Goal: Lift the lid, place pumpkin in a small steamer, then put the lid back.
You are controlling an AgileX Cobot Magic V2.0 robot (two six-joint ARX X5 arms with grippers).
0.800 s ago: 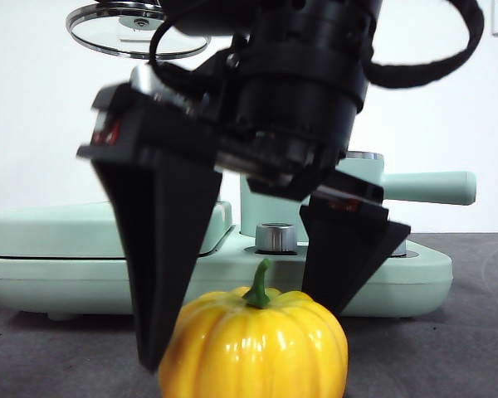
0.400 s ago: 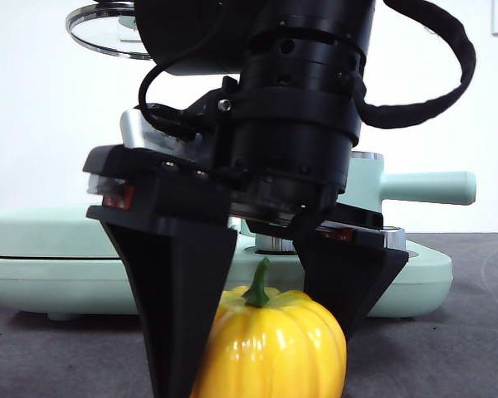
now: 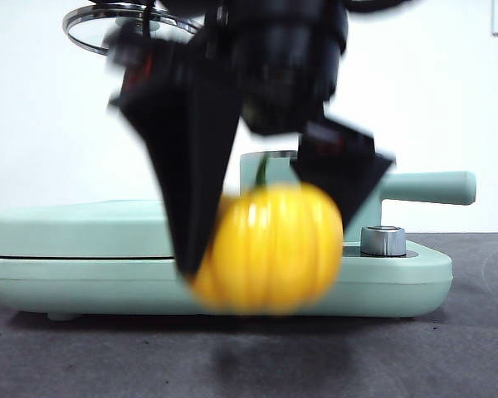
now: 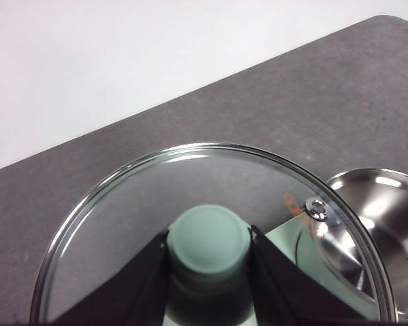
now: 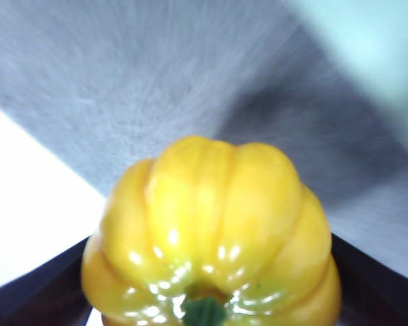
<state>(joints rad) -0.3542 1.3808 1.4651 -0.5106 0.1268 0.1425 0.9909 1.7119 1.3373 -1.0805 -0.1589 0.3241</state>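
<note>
Dark grey table (image 3: pixel 465 356) under a wide mint-green cooker base (image 3: pixel 83 274), flat on its surface.

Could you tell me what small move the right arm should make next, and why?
Probably carry the pumpkin up and back over the small steamer. The right tool grips it clear of the table, in front of and below the pot's rim, while the left tool holds the lid aside, leaving the pot uncovered.

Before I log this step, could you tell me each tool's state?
Left tool: shut on the lid knob.
Right tool: shut on the pumpkin, lifted.
</note>
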